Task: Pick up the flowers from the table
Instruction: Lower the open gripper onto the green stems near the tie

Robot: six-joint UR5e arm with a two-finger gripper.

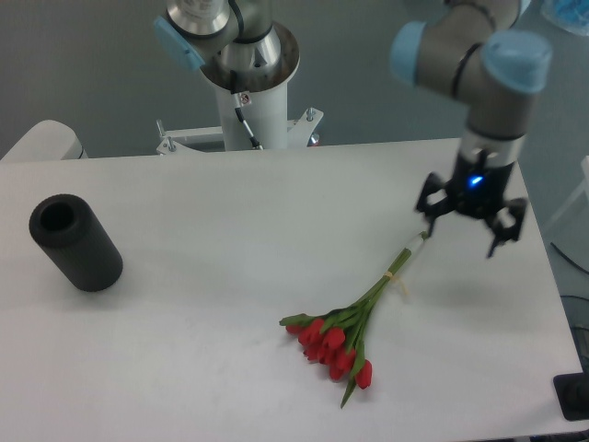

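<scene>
The flowers (354,320), a bunch of red tulip buds on long green stems tied with a pale band, lie flat on the white table (230,276) right of centre, buds toward the front, stem ends pointing up-right. My gripper (463,230) hangs open above the table just right of the stem ends, fingers (429,215) spread and pointing down. Nothing is between the fingers, and they are apart from the stems.
A black cylinder (74,242) stands upright at the table's left. The arm's white base column (251,101) stands behind the far edge. The table's right edge (543,267) is close to the gripper.
</scene>
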